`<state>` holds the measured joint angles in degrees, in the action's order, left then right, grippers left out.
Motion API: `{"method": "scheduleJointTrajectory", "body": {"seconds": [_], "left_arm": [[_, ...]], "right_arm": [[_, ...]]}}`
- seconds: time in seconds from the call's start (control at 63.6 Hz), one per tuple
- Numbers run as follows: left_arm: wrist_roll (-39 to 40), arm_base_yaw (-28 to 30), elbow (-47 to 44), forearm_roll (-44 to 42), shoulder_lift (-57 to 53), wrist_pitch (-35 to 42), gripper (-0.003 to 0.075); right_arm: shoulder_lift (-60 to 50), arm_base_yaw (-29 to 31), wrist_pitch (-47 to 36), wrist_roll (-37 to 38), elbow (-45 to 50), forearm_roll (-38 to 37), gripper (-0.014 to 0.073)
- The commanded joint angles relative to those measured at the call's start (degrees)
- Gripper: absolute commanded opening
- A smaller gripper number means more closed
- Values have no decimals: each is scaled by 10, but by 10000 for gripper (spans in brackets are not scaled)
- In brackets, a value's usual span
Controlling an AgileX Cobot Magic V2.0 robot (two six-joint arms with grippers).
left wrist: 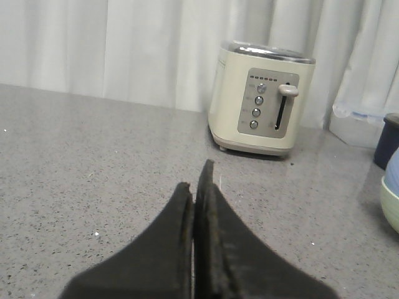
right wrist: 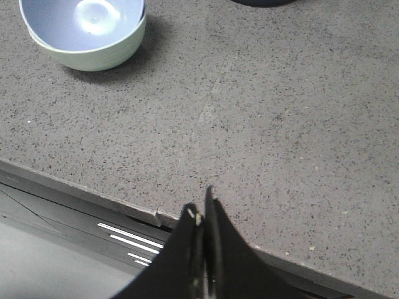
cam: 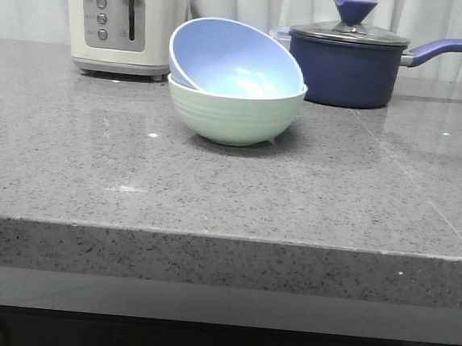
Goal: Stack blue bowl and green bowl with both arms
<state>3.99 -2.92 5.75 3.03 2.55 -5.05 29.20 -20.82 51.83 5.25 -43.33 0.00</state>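
Blue bowl (cam: pixel 239 60) is sitting tilted inside green bowl (cam: pixel 235 113), just beside the toaster (cam: pixel 123 19). Both my left gripper (left wrist: pixel 196 187) and right gripper (right wrist: pixel 201 212) are pressed together, empty, well apart from it.

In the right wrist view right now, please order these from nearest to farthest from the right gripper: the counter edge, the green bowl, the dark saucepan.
1. Counter edge: just beside the shut right gripper.
2. Green bowl: farther in on the counter, holding the blue bowl.
3. Dark saucepan: farthest; only a sliver shows at the frame's border.
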Motion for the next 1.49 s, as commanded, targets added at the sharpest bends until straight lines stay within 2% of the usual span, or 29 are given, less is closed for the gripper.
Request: {"method": "scheduleJointTrajectory", "body": {"seconds": [0.0, 0.204, 0.519, 1.037, 1.289, 1.477], "left_arm": [[2, 0, -17, 0, -14, 90, -20], [2, -1, -64, -8, -40, 95, -20], [1, -1, -63, -48, -39, 65, -20], [1, -1, -63, -48, -38, 65, -20], [-40, -1, -63, -17, -38, 65, -20], [-40, -1, -63, -17, -38, 65, -20]], "right_arm": [[1, 1, -41, 0, -15, -10, -54], [1, 1, -41, 0, -15, -10, -54], [2, 1, -41, 0, -15, -10, -54], [2, 1, -41, 0, -15, -10, -54], [2, 1, -41, 0, -15, -10, -54], [2, 1, -41, 0, -15, -10, -54]]}}
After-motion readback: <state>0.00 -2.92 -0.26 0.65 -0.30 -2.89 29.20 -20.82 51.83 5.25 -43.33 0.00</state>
